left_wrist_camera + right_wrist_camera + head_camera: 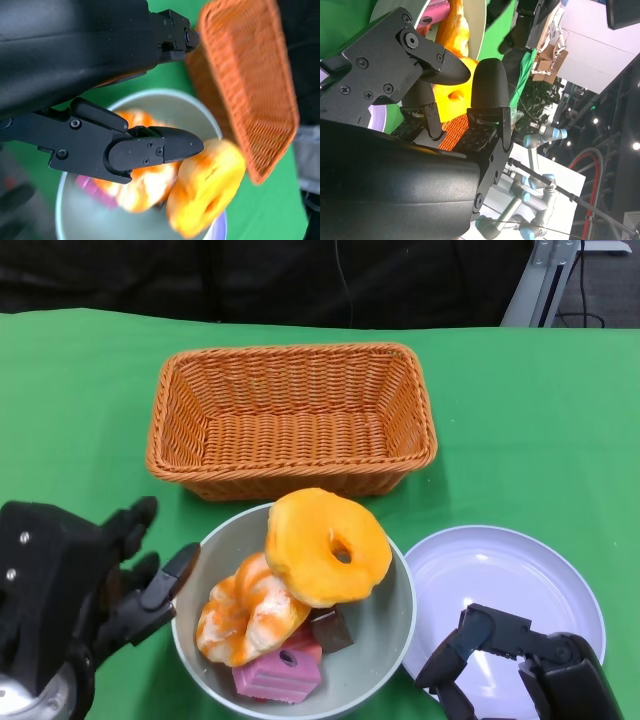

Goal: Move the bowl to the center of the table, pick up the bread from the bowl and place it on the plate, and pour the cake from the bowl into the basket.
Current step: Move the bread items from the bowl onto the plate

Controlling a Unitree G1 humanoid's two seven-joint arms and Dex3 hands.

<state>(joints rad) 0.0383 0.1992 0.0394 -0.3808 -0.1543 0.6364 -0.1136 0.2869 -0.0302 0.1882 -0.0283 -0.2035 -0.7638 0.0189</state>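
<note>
The grey bowl (385, 640) sits near the bench's front edge, in front of the wicker basket (290, 420) and left of the white plate (505, 585). It appears rigid, smooth and probably slippery, so grip it at the rim. The ring-shaped bread (325, 545) looks soft and light; the pink cake (278, 670) is blocky. The left hand (90, 595) is spread, empty; the right hand (500, 660) is likewise empty, fingers apart.

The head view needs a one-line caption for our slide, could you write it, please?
Both hands, left and right, flank a bowl of pastries before a wicker basket and plate.
</note>
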